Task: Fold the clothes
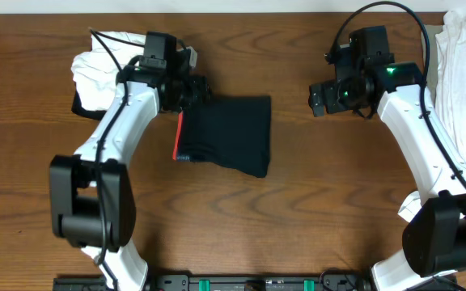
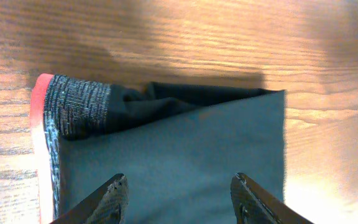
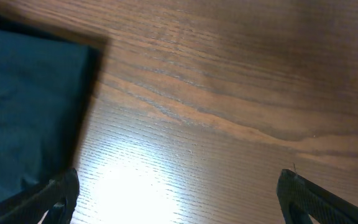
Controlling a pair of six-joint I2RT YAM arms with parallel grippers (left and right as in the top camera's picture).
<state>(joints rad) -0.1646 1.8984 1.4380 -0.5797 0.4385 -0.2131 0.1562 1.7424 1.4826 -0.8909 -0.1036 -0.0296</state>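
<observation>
A dark folded garment (image 1: 229,133) with a red-edged grey waistband lies flat at the middle of the wooden table. My left gripper (image 1: 201,90) hovers over its upper left corner, open and empty. In the left wrist view the garment (image 2: 179,149) fills the lower middle, with the waistband (image 2: 55,124) at the left and my open fingers (image 2: 182,190) over the cloth. My right gripper (image 1: 318,99) is open and empty above bare wood, to the right of the garment. In the right wrist view the garment's edge (image 3: 30,106) shows at the left, and my fingers (image 3: 179,193) are spread wide.
A crumpled white garment (image 1: 103,69) lies at the back left behind my left arm. A pile of white clothes (image 1: 463,73) sits at the right edge of the table.
</observation>
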